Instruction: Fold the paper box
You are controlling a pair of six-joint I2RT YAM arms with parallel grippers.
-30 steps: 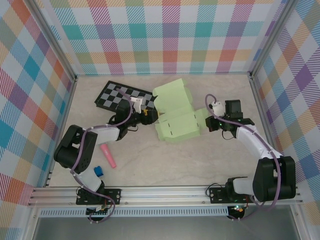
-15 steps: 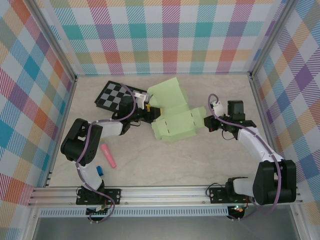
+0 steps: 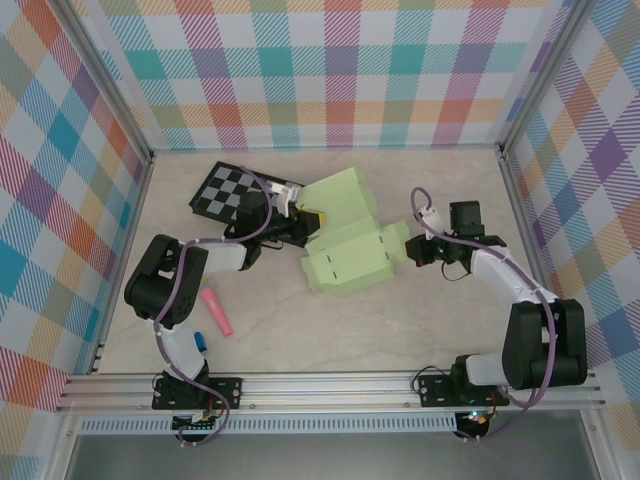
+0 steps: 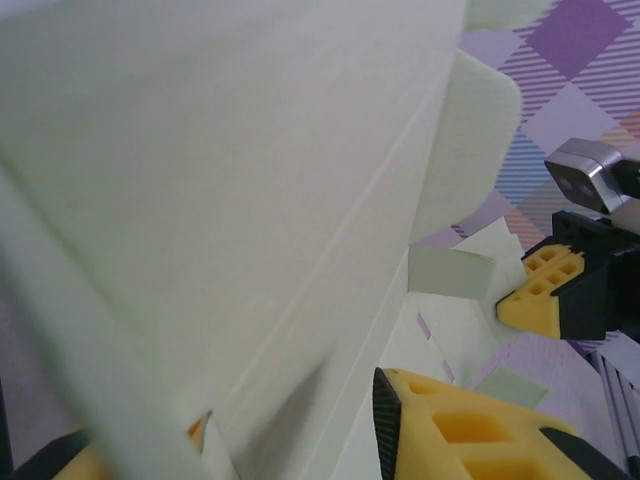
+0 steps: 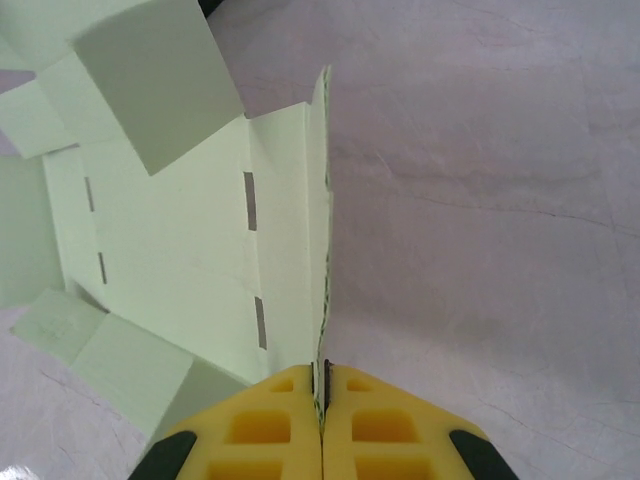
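The pale green paper box (image 3: 350,245) lies partly folded mid-table, with one panel raised at the back. My right gripper (image 3: 416,250) is at its right end; in the right wrist view this gripper (image 5: 322,385) is shut on the upright edge of a box (image 5: 180,250) wall. My left gripper (image 3: 303,224) is at the box's left side. Close up, box card (image 4: 220,200) runs between the left gripper's (image 4: 290,425) jaws. One yellow finger (image 4: 470,430) shows and the other is mostly behind the card. Whether they pinch the card is unclear.
A black-and-grey checkerboard (image 3: 232,190) lies at the back left, just behind the left arm. A pink marker (image 3: 217,310) and a small blue object (image 3: 198,342) lie near the left base. Checked walls and metal rails (image 3: 330,390) enclose the table.
The left gripper moved back and onto the box's left side, and its jaws narrowed. The box turned slightly and its raised panel shifted. The right gripper kept its hold.
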